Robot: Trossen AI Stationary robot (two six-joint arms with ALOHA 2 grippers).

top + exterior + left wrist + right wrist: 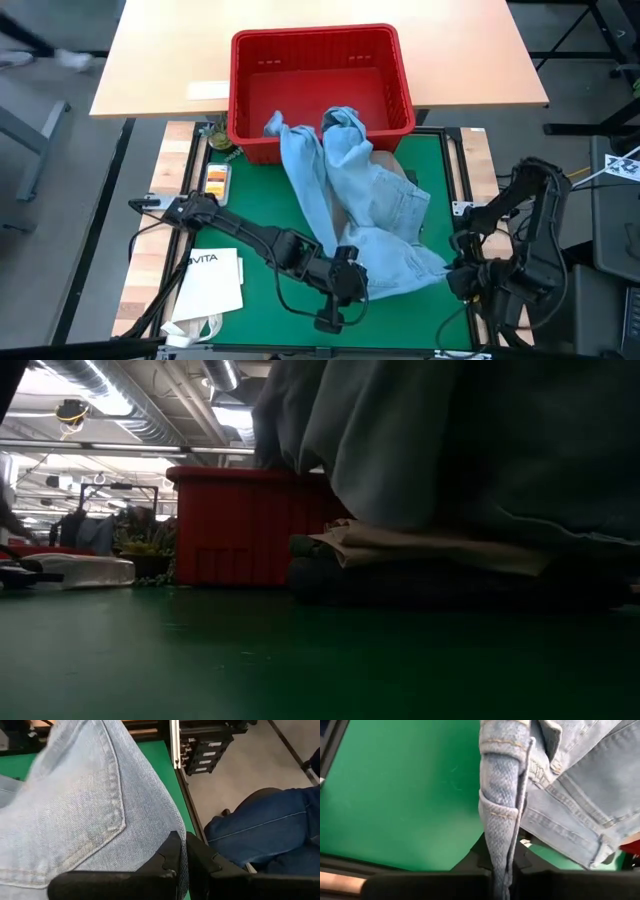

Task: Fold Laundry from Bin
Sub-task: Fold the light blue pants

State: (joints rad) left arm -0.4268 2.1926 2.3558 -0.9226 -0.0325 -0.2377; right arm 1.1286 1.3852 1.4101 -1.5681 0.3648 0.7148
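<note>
Light blue denim jeans [365, 215] draped from the red bin [320, 60] at the far edge of the green mat [250, 215] down to the near side, legs still hooked over the bin's near wall, waist end lifted by both arms. Left gripper [345, 290] at the near centre of the mat, fingers [172, 852] closed tight on the denim edge beside a back pocket. Right gripper [458, 280] at the near right, fingers pinched on a folded hem or waistband strip. Folded khaki-tan garment [430, 548] stacked on a dark garment [400, 582] under the hanging denim, between bin and grippers. White VITA bag [210, 280] near left, clear of the work. Step looks like pull-out: jeans not yet free of the bin. Next move likely calls for drawing both grips nearward together to clear the legs, then spreading flat without dragging the stack.
</note>
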